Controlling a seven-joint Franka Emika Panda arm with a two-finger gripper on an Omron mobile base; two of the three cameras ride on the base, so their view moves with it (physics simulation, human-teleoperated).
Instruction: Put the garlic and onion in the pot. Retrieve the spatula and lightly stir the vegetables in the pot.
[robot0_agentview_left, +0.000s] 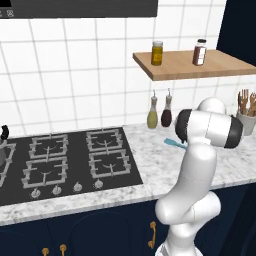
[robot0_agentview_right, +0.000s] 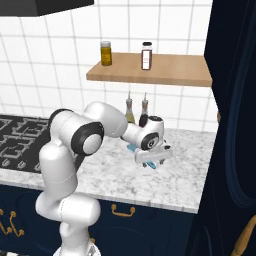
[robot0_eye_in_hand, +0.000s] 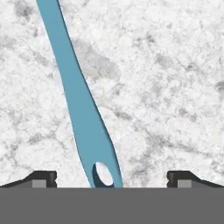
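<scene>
Pincer (robot0_eye_in_hand: 112, 178) spread wide, low over the marble counter (robot0_eye_in_hand: 175, 87), holding nothing. Teal spatula (robot0_eye_in_hand: 81, 105) lies flat between the tips; its far end is cut off. In the left base view the arm hides most of it.

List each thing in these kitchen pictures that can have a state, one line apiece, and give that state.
gripper: open, hovering over the spatula's handle, holding nothing.
spatula: lying flat on the marble counter, not gripped.
two jars: upright on the wooden shelf, lids on.
two bottles: upright against the tiled wall, capped.
stove: no flames visible.
</scene>
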